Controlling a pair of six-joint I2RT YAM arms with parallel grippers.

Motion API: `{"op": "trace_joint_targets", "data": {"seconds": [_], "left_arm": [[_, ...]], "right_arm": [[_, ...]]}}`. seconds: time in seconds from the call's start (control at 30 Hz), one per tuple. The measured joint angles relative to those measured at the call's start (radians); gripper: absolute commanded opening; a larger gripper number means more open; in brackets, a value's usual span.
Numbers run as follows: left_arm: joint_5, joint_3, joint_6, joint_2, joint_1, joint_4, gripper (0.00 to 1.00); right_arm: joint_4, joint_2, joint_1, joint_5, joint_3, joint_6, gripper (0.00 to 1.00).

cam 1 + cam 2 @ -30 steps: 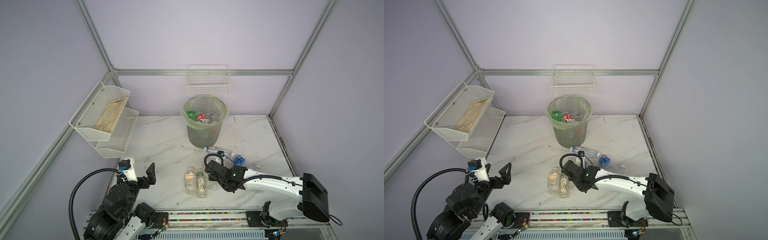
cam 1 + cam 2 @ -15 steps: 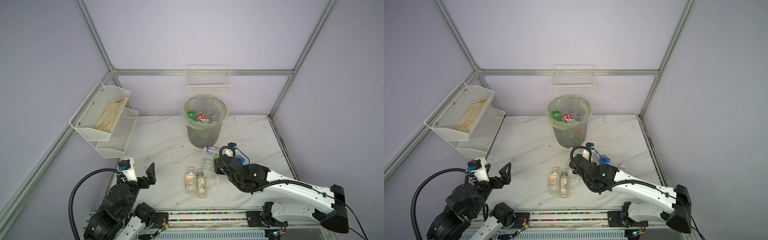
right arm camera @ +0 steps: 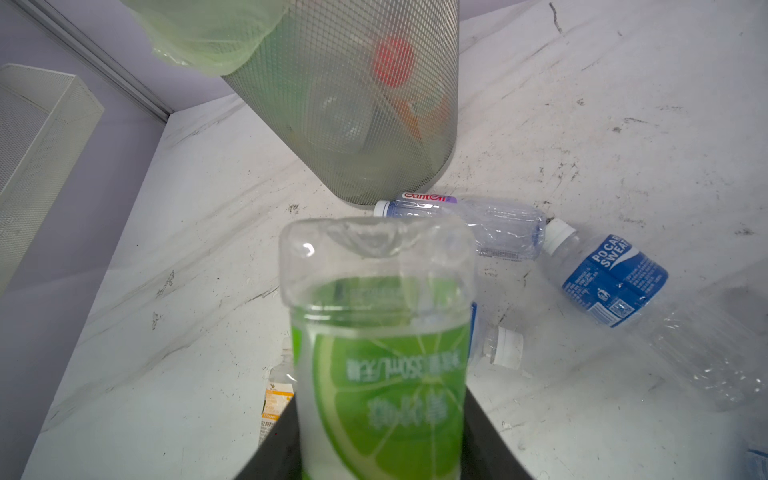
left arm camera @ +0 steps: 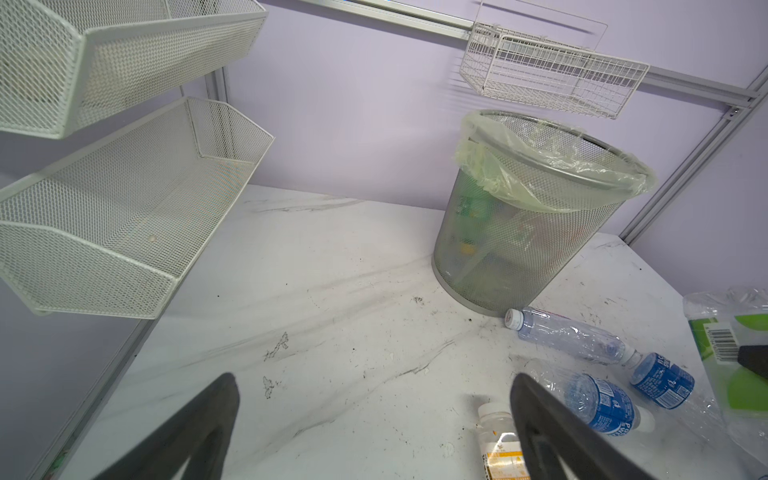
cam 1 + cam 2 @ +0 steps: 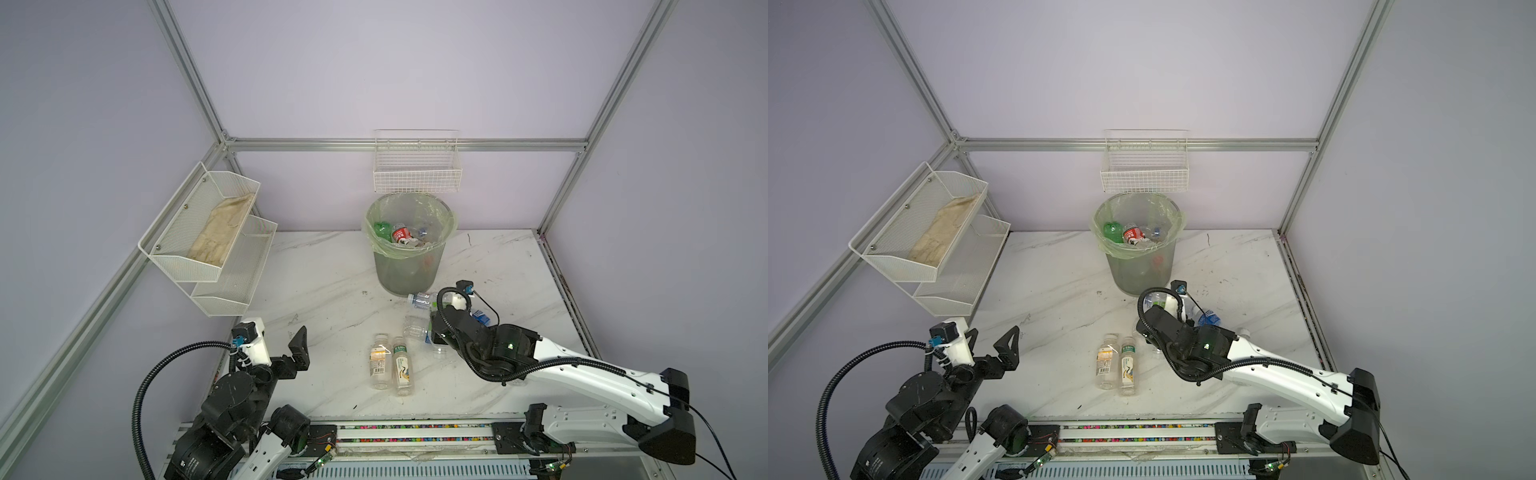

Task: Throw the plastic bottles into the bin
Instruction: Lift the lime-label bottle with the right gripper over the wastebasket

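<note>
Lilac walls (image 5: 415, 62), marble tabletop (image 5: 328, 270), mesh shelf (image 5: 174, 253) holding perhaps cloth (image 5: 220, 232).

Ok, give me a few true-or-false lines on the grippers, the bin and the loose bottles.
1. The right gripper is shut on the lime-label bottle. True.
2. The left gripper holds a bottle. False: it is open and empty.
3. The bin lies on its side. False: it stands upright, with bottles inside.
4. The orange-label bottle and the green-capped bottle lie side by side on the table. True.
</note>
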Motion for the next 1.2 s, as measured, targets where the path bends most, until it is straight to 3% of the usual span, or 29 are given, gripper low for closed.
{"op": "trace_joint_targets", "data": {"seconds": [0.6,1.2], "left_arm": [[-0.002,0.000,0.000,0.000,0.000,0.000,1.00],[0.000,0.000,0.000,0.013,0.000,0.000,1.00]], "right_arm": [[0.061,0.104,0.000,0.033,0.047,-0.084,0.41],[0.160,0.100,-0.041,0.143,0.176,-0.307,0.42]]}}
